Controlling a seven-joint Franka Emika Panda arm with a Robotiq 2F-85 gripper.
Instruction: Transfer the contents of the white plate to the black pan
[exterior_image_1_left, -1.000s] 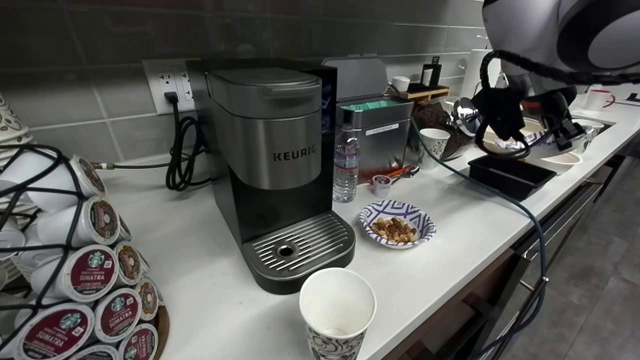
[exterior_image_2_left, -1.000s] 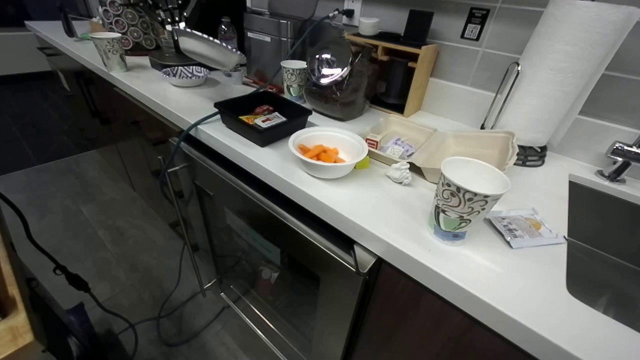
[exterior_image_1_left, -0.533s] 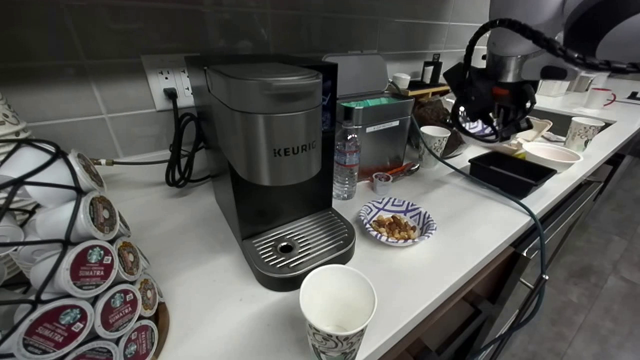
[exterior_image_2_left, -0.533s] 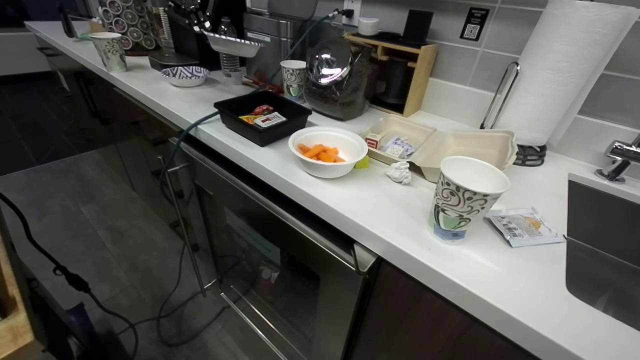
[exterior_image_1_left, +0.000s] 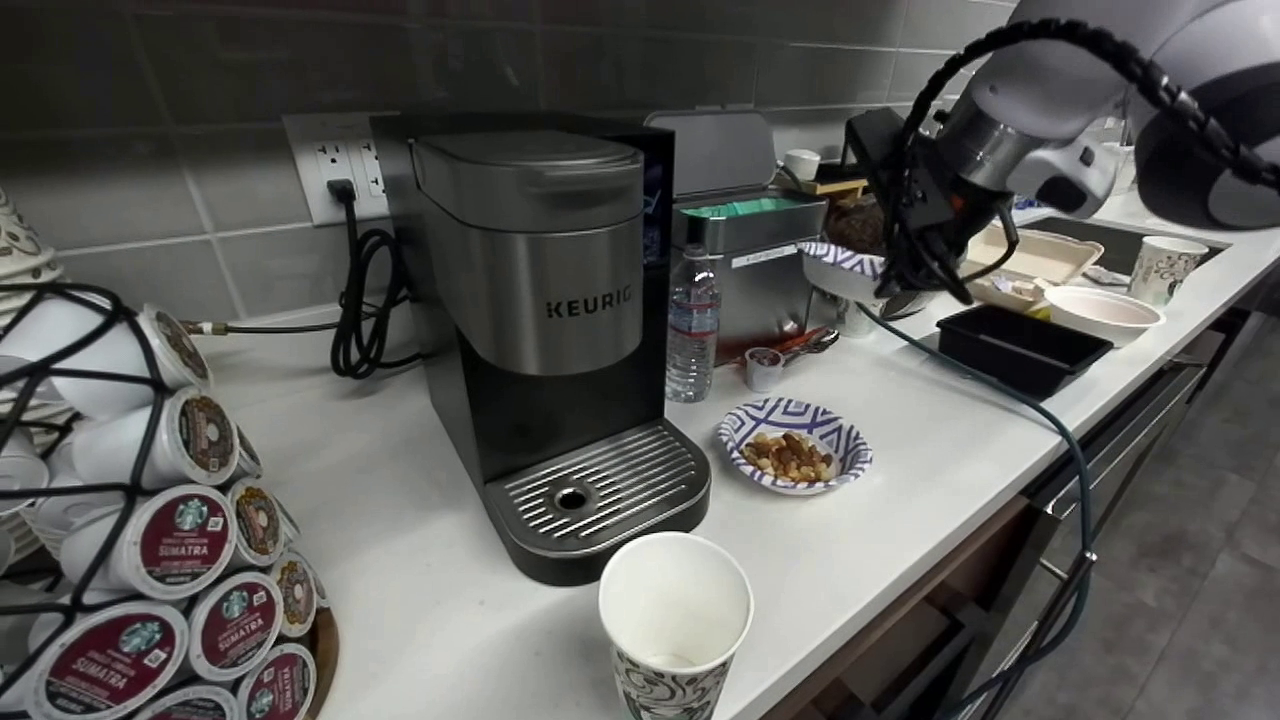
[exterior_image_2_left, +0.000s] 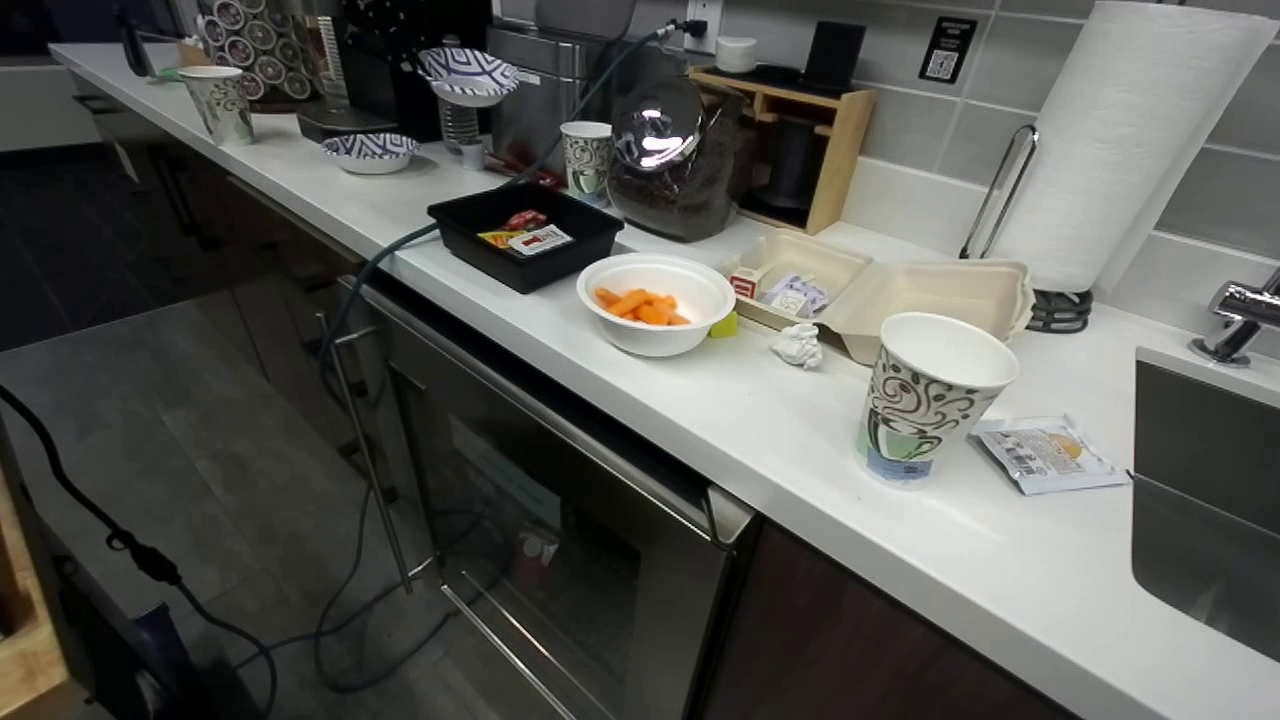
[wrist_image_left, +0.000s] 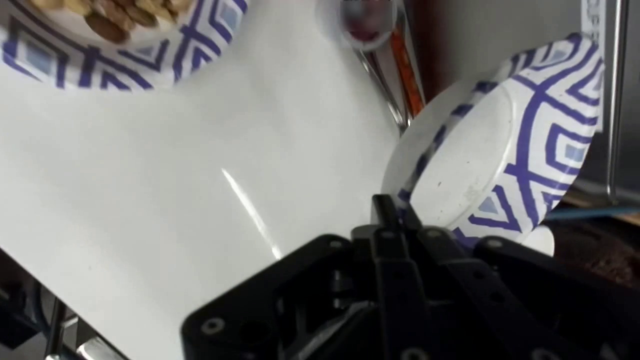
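The arm (exterior_image_1_left: 1055, 100) is white, its ribbed cable (exterior_image_1_left: 1150, 78) and jaws black.

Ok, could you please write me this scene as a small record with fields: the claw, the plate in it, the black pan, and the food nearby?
claw: shut on the rim of the held plate
held plate: tilted, off the counter; only small specks show inside
black pan: on the counter, small packets inside
nuts: in another patterned plate, beside the coffee machine
orange pieces: in a white bowl, beside the black pan
transfer: probably done, judging by the small specks and small packets
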